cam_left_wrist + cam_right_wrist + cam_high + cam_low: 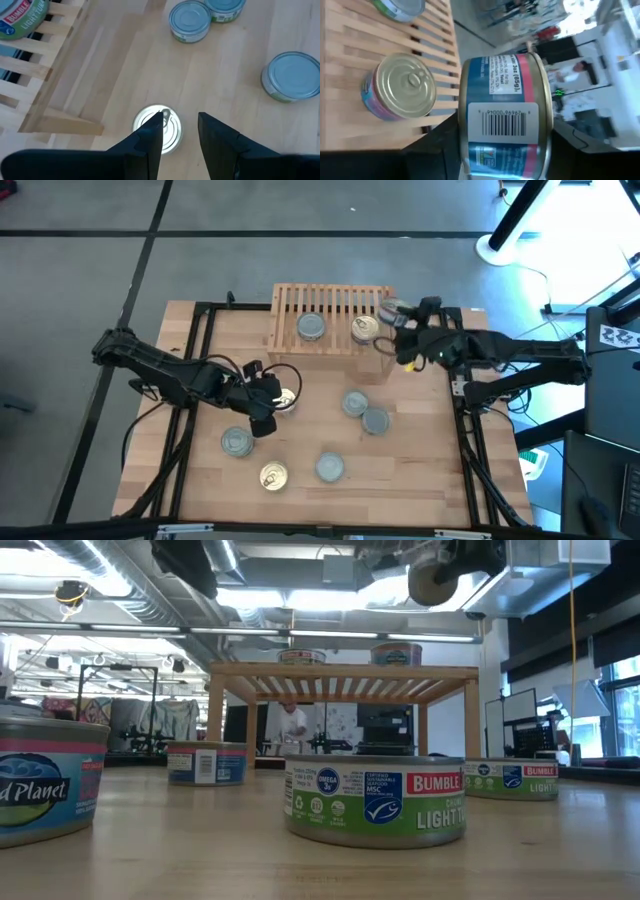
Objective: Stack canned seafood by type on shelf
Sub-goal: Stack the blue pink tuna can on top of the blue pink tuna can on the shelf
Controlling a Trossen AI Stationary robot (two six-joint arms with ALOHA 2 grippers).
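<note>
High view: right gripper (pixel 397 320) clamps a silver-grey tin (pixel 391 309) at the shelf's (pixel 335 300) right end, beside a gold tin (pixel 365 329) and silver tin (pixel 311 326) on the slats. Left gripper (pixel 268 402), fingers parted, sits over another gold tin (pixel 285 399) on the table (pixel 420 470). Low view: a Bumble Bee tin (pixel 375 798) fronts the shelf. Left wrist view: two silver tins (pixel 190 21) touching.

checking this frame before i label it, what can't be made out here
- Left gripper, high view: its dark body hides part of the gold tin under it; whether a finger touches the tin cannot be told from the left wrist view either.
- Right gripper, right wrist view: the held tin covers its fingertips, and the bottom edge cuts off the tin.
- Low view: the left edge cuts off the nearest tin and its label.
</note>
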